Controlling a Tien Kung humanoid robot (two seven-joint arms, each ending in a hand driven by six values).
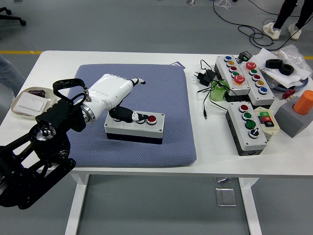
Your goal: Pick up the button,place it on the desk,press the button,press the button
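The button box (128,131), grey with a black base, lies on the blue cushion (161,88) near its front middle. A red button (152,119) shows on its top, and a second button to the left is mostly hidden. My left hand (129,98), white with dark fingertips, hovers over the box's left end. Its fingers (138,81) stretch out toward the back right, above the cushion. Its thumb (128,116) points right, above the box's top and the hidden button. The hand is open and holds nothing. My right hand is out of view.
A beige tray (18,112) holding a white block sits at the table's left edge. At the right stand several button boxes (247,125), a plug with cables (205,78) and an orange cylinder on a grey block (299,113). A person's legs (288,14) show at the far right.
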